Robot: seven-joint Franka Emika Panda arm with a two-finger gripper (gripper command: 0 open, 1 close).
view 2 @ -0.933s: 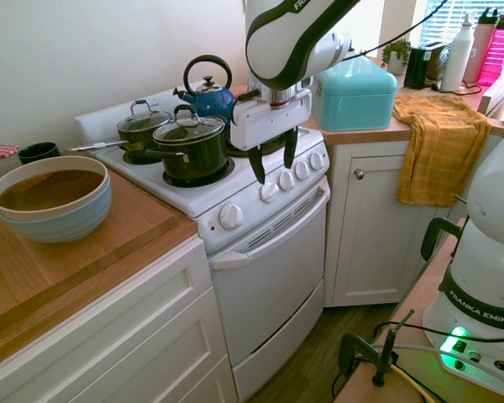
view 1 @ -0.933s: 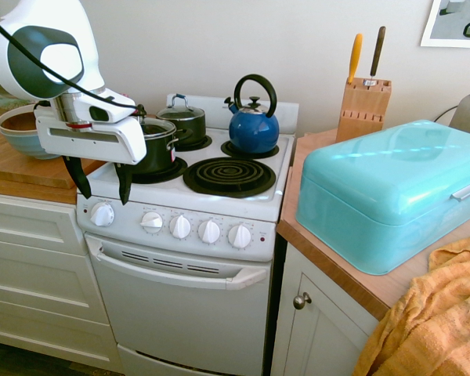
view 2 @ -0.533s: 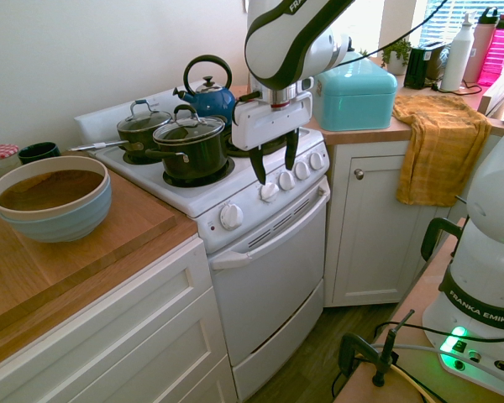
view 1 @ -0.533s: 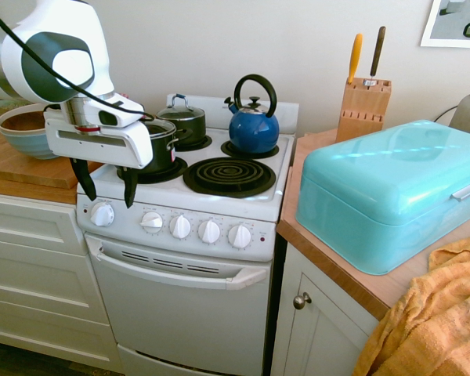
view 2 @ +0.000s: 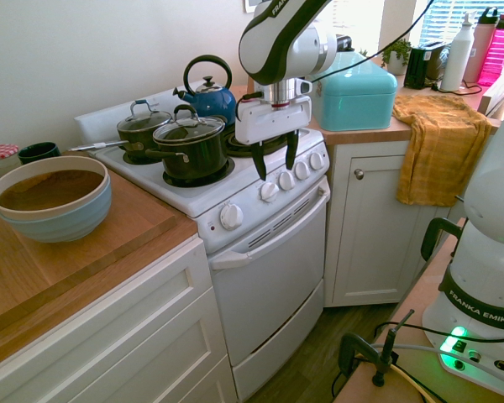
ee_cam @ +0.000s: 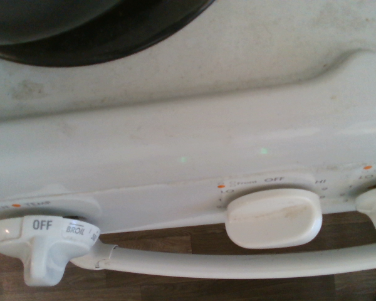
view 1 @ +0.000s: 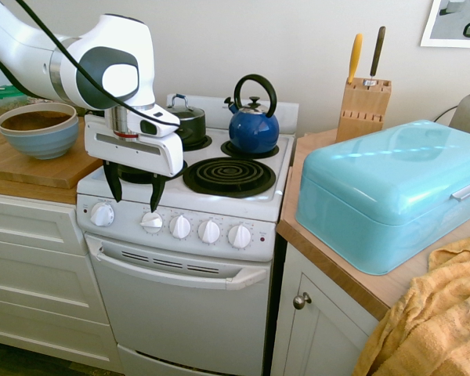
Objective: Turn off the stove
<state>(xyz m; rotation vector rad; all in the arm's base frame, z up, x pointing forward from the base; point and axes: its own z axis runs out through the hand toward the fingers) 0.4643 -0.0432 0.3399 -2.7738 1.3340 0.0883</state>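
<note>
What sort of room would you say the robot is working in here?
It looks like a home kitchen: there is a white electric stove with coil burners, a blue kettle standing on it, and a knife block on the wooden counter beside it.

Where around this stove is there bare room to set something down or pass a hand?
The front right burner has nothing on it, bordered by the kettle behind. Bare wood shows on the counter between the bowl and the stove. It's crowded at the left burners, with two pots and the open fingers above the front edge.
</note>
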